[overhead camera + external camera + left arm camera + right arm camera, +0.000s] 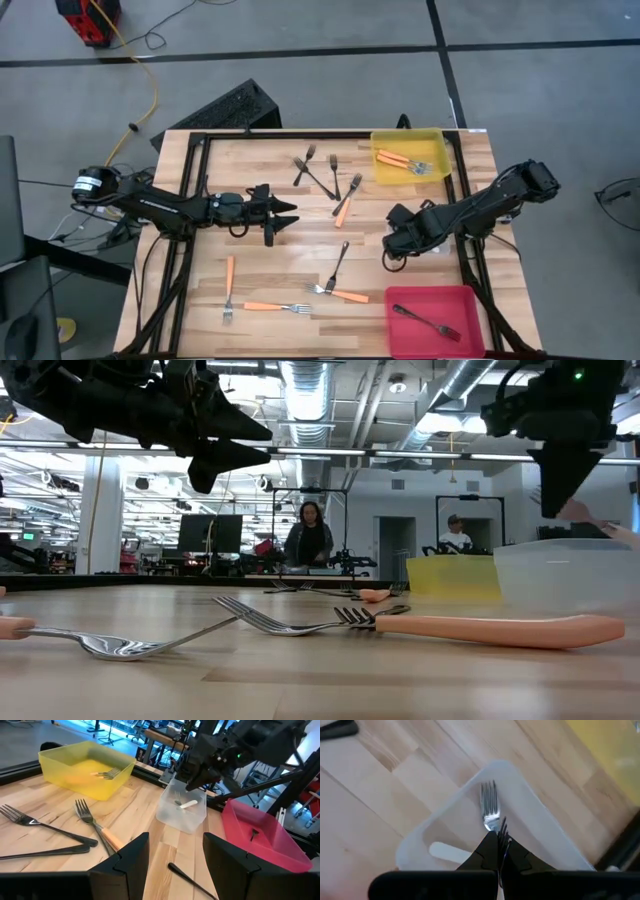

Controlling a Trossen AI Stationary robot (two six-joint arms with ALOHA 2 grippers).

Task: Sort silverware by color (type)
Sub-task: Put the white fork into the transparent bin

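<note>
The forks lie spread over the table (pixel 260 275): four dark ones (pixel 318 175) near the far edge, an orange-handled one (pixel 346 203) just beside them, and more orange-handled ones (pixel 262 306) with a dark fork (pixel 338 268) near the front edge. Some are already sorted. Two orange-handled forks (pixel 404 161) rest in the yellow bin (pixel 382 172), one dark fork (pixel 428 324) lies in the red bin (pixel 400 335), and a pale fork (pixel 490 810) lies in the clear bin (pixel 172 817), which stands between the yellow and the red one. So each bin seems to collect one kind.

The right tool (pixel 499 851) hangs directly above the clear bin, pointing down into it. Its fingers are pressed together and we see a fork held between them; the pale fork is below, on the bottom of the bin. We judge that this tool is there because the clear bin is the place for pale forks.

The left tool (pixel 283 217) hovers above the middle of the table, well apart from the bins, pointing toward the right side. Its fingers (pixel 127 860) stand partly apart, with nothing between them. In its wrist view a dark fork (pixel 190 879) lies on the table just ahead. We think this tool is held ready to come down on one of the loose forks nearby, perhaps this one.
</note>
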